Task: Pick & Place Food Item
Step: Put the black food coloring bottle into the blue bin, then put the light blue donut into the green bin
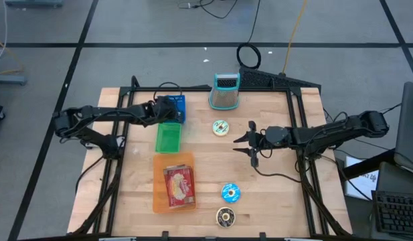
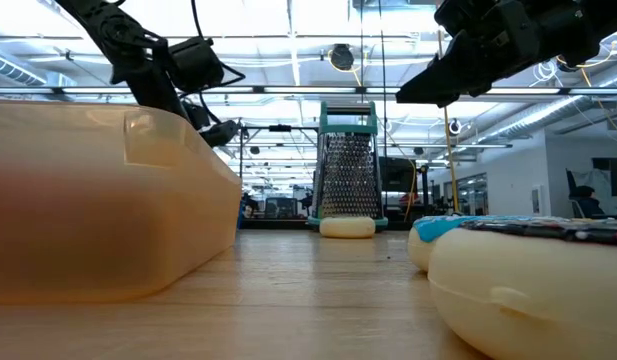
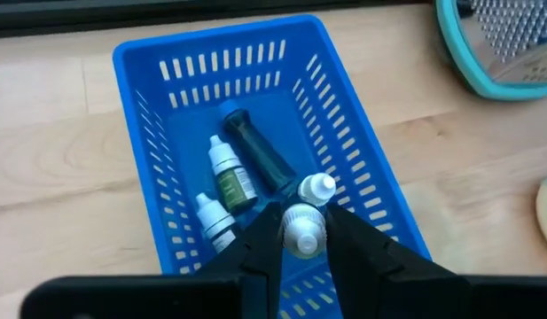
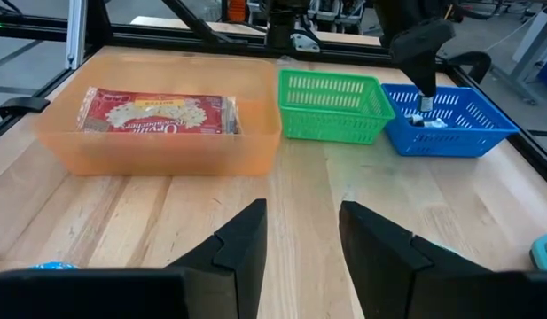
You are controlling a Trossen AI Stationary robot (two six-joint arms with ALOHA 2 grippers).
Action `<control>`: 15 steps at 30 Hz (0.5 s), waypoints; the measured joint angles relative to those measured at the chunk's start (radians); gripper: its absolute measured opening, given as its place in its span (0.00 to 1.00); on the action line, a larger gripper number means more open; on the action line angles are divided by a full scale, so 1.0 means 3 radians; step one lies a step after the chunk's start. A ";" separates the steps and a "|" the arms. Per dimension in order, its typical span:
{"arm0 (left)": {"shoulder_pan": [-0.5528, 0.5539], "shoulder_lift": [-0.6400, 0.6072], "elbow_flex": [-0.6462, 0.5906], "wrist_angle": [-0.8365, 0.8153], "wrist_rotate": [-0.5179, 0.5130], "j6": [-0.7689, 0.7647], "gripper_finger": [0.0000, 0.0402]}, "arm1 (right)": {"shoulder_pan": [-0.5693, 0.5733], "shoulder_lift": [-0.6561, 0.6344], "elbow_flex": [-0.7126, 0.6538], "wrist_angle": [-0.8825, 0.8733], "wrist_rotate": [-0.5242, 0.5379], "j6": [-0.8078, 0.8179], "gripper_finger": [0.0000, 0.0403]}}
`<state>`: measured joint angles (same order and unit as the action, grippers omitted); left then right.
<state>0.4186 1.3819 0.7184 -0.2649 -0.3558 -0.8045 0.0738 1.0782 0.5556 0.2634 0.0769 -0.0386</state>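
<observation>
Orange plastic sits nearest me: a shallow orange bin (image 1: pixel 173 182) on the table's front left, holding a red food packet (image 4: pixel 158 112) whose white lettering I cannot read for certain. Beside it on the wooden table (image 1: pixel 273 187), towards the front edge, lie a blue-faced round item (image 1: pixel 230 193) and a dark one (image 1: pixel 225 215), close together. My right gripper (image 1: pixel 251 144) hangs above bare wood right of centre, fingers parted, gripping nothing, with open board all around it. Behind the bin comes the green basket (image 1: pixel 169 137), just beside it. A pale round item (image 1: pixel 221 127) lies further back, near the centre. Just behind the green basket is the blue basket (image 3: pixel 255 124), where my left gripper (image 3: pixel 301 232) is down inside, fingers pinched narrowly on a small white-capped bottle (image 3: pixel 302 229). Four more small bottles (image 3: pixel 230 182) are in that basket; their labels are too small to read. Farthest back, a teal-framed grater (image 1: pixel 225 91) stands at the rear edge.
</observation>
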 joint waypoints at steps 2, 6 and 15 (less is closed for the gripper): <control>0.0000 0.0000 0.0001 -0.0001 0.0035 -0.0035 0.20 | 0.0000 0.0000 0.0000 0.0000 0.0000 0.0012 0.33; 0.0000 0.0000 0.0001 -0.0003 0.0139 -0.0077 0.29 | 0.0000 0.0000 0.0000 0.0000 -0.0001 0.0096 0.33; 0.0028 -0.0010 0.0012 -0.0003 0.0146 0.0187 0.57 | 0.0000 0.0000 0.0000 -0.0028 -0.0006 0.0204 0.33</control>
<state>0.4271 1.3788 0.7220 -0.2657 -0.3119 -0.7484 0.0738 1.0782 0.5556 0.2549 0.0750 0.0225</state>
